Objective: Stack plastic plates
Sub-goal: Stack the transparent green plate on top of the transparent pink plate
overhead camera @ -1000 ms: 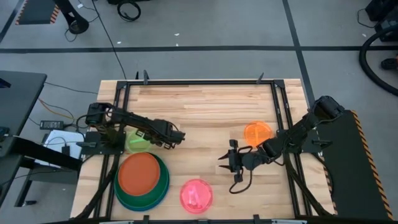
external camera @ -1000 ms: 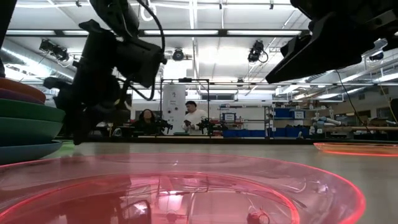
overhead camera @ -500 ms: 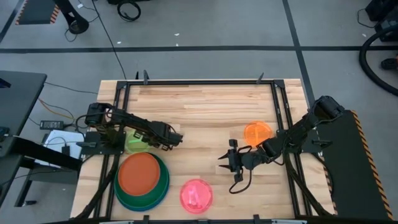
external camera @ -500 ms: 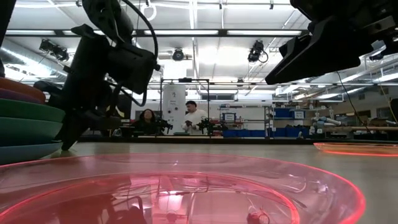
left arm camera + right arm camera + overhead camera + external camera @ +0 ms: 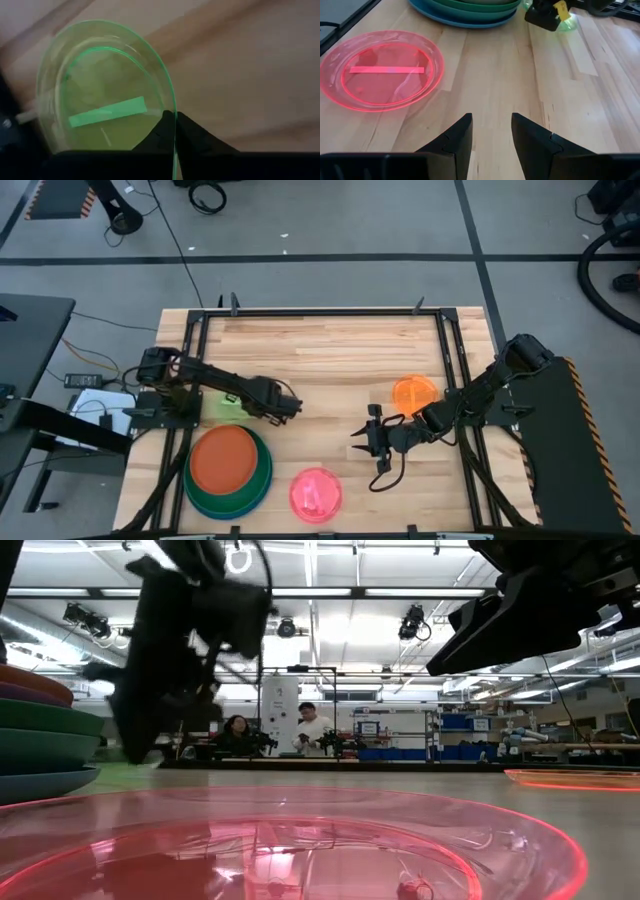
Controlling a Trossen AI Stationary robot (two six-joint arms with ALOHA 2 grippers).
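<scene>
L gripper pinches lime plate rim; plate tilts ahead of it. Step: carry to stack, just beside. Next: lift clear, centre, release. R gripper open, empty; pink plate near.

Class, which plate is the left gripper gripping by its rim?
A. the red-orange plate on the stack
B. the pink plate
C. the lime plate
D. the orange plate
C: in the left wrist view the left gripper pinches the lime plate's rim.
</scene>
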